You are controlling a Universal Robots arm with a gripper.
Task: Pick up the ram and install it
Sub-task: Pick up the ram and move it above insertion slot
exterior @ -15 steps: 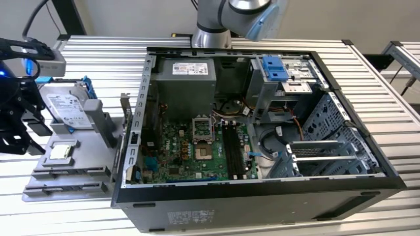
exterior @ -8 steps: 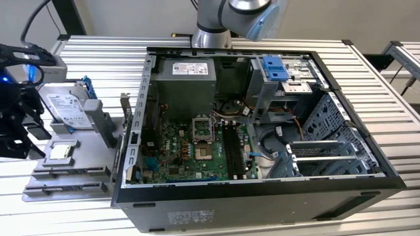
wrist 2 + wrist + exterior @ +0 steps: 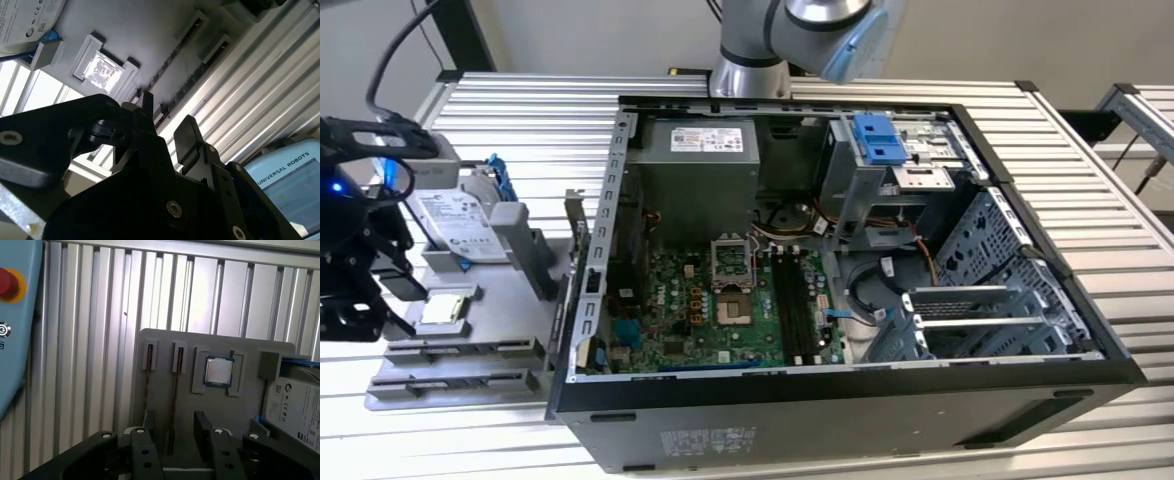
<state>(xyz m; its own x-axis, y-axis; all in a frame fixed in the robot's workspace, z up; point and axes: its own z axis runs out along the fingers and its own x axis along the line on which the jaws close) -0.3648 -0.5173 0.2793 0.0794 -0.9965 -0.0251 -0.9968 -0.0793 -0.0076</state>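
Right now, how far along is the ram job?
Done: nothing that shows. The ram stick and its twin both stand edge-up in the gray tray. In hand: the gripper hangs open and empty over the tray, its fingers lined up to either side of the ram stick. Left: gripping it, lifting it and seating it in the open computer.

A grey parts tray (image 3: 487,325) and an open computer case (image 3: 854,420) are being carried side by side by the ribbed metal surface (image 3: 534,110).
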